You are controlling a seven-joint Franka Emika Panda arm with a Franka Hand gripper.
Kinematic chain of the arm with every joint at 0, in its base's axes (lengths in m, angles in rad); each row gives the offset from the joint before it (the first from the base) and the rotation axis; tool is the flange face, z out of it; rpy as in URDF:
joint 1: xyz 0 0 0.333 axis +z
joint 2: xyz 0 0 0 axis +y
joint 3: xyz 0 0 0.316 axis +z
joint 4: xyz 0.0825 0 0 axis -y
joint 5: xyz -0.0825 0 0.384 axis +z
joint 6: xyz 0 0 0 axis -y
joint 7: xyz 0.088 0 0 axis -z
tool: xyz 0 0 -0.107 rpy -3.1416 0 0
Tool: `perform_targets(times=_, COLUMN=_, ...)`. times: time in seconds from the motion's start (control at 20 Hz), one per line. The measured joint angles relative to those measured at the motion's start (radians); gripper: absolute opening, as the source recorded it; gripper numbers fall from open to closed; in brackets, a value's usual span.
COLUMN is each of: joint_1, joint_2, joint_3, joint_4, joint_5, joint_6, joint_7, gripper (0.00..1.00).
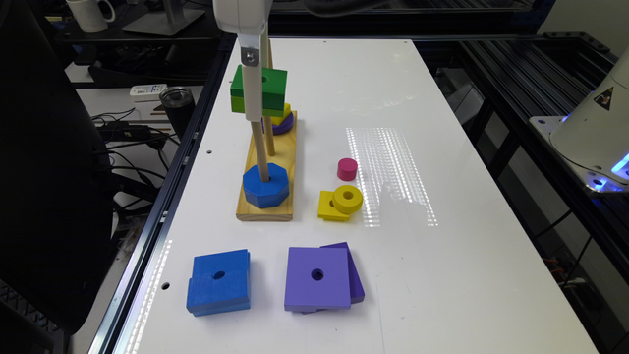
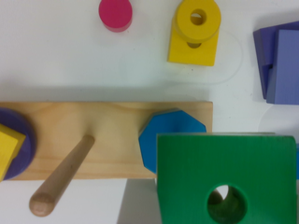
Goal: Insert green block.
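Wrist view: the green block (image 2: pixel 224 175) is seen from above, a peg tip showing through its hole.
Placement: block held high over the blue octagon (image 1: pixel 266 185), not yet aligned for threading.
Jaws: closed on the green block.

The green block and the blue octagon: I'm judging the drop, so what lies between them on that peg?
Only bare peg in the exterior view: the green block is held high, the blue octagon sits on the wooden base.
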Motion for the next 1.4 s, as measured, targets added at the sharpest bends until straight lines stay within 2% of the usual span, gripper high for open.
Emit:
perform_targets(times=0.5, joint_1=0.0, joint_2=0.001, joint_3=0.0, joint_4=0.001, joint_5=0.0, joint_6=0.001, joint_7=0.0, gripper=0.0)
perform_targets(times=0.95, joint_1=0.0, joint_2=0.019, joint_3=0.0, joint_4=0.023, joint_5=-0.0012, joint_6=0.001, joint_7=-0.001, gripper=0.0)
perform_targets(times=1.4, joint_1=0.0, joint_2=0.02, joint_3=0.0, joint_4=0.026, joint_5=-0.0014, joint_6=0.001, joint_7=-0.001, gripper=0.0)
